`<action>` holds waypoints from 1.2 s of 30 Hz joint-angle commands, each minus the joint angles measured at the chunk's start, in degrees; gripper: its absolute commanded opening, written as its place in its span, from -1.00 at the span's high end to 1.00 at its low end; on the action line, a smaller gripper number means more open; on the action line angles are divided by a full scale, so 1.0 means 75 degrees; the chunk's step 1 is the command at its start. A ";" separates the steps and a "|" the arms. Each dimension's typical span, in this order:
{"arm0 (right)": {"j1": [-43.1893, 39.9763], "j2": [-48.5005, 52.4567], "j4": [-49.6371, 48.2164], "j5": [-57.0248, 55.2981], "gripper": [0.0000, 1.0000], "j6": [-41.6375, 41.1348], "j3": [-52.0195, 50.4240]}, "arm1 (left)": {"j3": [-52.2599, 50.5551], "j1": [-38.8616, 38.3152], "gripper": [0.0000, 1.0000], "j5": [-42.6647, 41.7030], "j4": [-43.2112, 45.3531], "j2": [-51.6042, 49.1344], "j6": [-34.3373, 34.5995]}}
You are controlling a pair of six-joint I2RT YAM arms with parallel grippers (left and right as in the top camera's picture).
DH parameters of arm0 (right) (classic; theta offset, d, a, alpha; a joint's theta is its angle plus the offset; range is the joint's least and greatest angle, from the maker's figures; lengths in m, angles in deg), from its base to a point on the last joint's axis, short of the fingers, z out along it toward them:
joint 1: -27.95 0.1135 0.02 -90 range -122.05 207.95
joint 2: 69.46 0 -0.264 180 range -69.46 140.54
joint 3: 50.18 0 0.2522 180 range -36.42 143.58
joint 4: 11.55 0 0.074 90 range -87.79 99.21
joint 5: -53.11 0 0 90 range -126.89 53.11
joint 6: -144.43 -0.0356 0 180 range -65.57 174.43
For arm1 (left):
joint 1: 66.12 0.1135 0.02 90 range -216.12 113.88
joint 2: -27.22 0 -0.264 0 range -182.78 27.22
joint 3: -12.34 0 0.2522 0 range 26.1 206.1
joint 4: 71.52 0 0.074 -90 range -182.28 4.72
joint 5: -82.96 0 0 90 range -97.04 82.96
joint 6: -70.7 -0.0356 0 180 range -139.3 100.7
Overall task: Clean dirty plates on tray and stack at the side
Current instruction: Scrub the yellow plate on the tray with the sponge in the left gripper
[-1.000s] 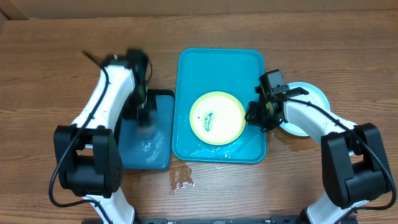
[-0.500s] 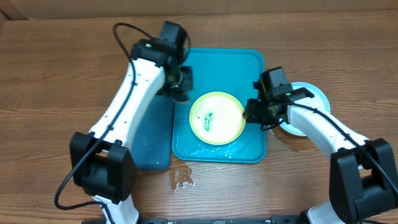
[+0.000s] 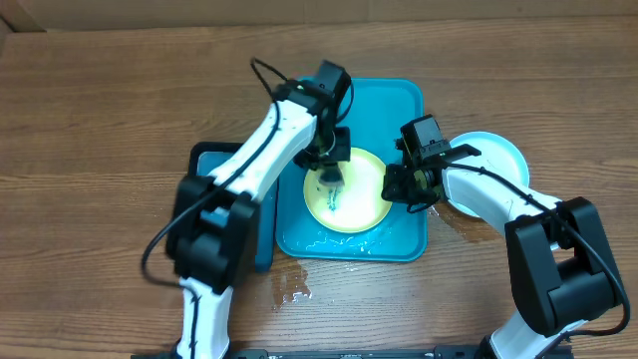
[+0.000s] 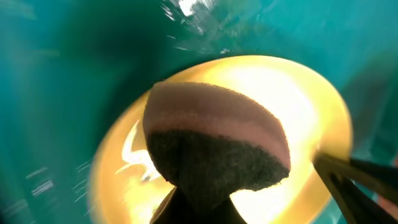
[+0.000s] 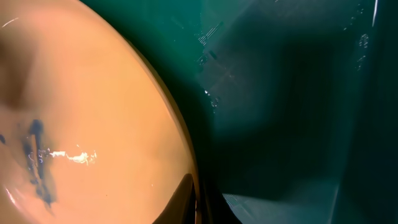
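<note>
A pale yellow-green plate (image 3: 365, 199) with a dark blue smudge lies on the turquoise tray (image 3: 389, 110). My left gripper (image 3: 329, 178) is shut on a sponge (image 4: 214, 140) with a pink and a dark layer, held on or just above the plate's (image 4: 305, 93) middle. My right gripper (image 3: 395, 187) is shut on the plate's right rim; in the right wrist view its fingers (image 5: 198, 199) pinch the edge of the plate (image 5: 93, 112). A light blue plate (image 3: 495, 158) lies on the table, right of the tray. A third plate is not visible.
A smaller dark teal tray (image 3: 231, 239) with a black rim lies left of the turquoise tray. Water is spilled on the wood (image 3: 291, 284) in front of the trays. Water also pools along the tray's front edge (image 3: 329, 242).
My left arm has swung right from the dark teal tray to over the yellow-green plate, carrying the sponge. My right gripper has stayed at the plate's right rim.
</note>
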 commanded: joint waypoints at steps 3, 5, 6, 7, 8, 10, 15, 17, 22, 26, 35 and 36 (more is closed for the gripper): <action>-0.0009 0.0125 0.0044 -0.0309 0.92 -0.0044 -0.0087 | 0.0012 -0.0274 0.91 -0.2197 0.0586 -0.1043 0.0216; -0.0009 0.0125 0.0044 -0.0309 0.92 -0.0064 -0.0087 | 0.0012 -0.0335 0.92 -0.2637 0.0796 -0.1285 0.0216; -0.0009 0.0125 0.0047 -0.0309 0.92 -0.0064 -0.0087 | 0.0012 -0.0353 0.92 -0.2684 0.0836 -0.1387 0.0216; -0.0009 0.0125 0.0047 -0.0309 0.92 -0.0061 -0.0087 | 0.0012 -0.0353 0.92 -0.2634 0.0825 -0.1434 0.0213; -0.0009 0.0125 0.0047 -0.0309 0.92 -0.0061 -0.0087 | 0.0012 -0.0350 0.92 -0.2474 0.0781 -0.1475 0.0216; -0.0009 0.0125 0.0050 -0.0309 0.92 -0.0061 -0.0087 | 0.0017 -0.0280 0.92 -0.1821 0.0527 -0.1475 0.0291; -0.0009 0.0125 0.0047 -0.0309 0.92 -0.0061 -0.0087 | 0.0099 -0.0055 0.92 0.0903 -0.0627 -0.1451 0.0819; -0.0009 0.0125 0.0047 -0.0306 0.92 -0.0061 -0.0087 | 0.0102 0.0035 0.92 0.1816 -0.0965 -0.1451 0.0842; -0.0009 0.0125 0.0044 -0.0309 0.92 -0.0061 -0.0087 | 0.0102 0.0297 0.92 0.3386 -0.1303 -0.1451 0.0836; -0.0009 0.0125 0.0044 -0.0306 0.92 -0.0061 -0.0087 | 0.0102 0.0513 0.92 0.3564 -0.1233 -0.1451 0.0807; -0.0009 0.0125 0.0047 -0.0309 0.92 -0.0061 -0.0087 | 0.0035 0.0411 0.92 -0.0527 0.0055 -0.1460 -0.0254; -0.0009 0.0125 0.0047 -0.0309 0.92 -0.0061 -0.0087 | 0.0006 0.0329 0.92 -0.1125 0.0341 -0.1472 -0.0420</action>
